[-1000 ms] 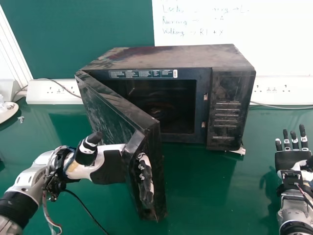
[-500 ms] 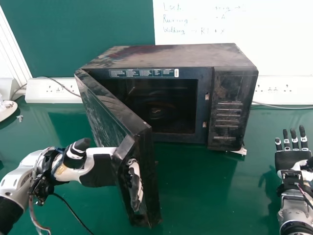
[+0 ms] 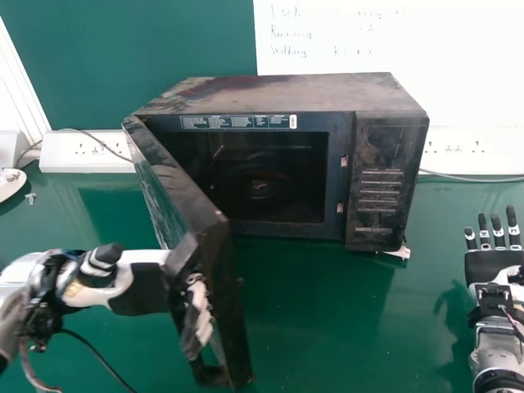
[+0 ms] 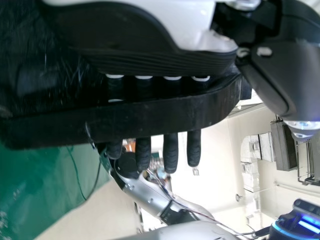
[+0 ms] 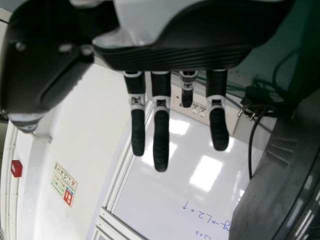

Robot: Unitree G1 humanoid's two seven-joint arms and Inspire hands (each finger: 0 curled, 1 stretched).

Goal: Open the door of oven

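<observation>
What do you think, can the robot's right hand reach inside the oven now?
Probably yes. The door stands open on the left, and nothing seems to block the cavity from the front, though the right hand would need to come round the control panel.

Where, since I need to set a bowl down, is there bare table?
The table is bare in front of the oven, between its open door and the right hand. A smaller patch lies left of the door, between the left arm and the socket strip. Crowded: the door's outer end, with the left hand at its handle.
</observation>
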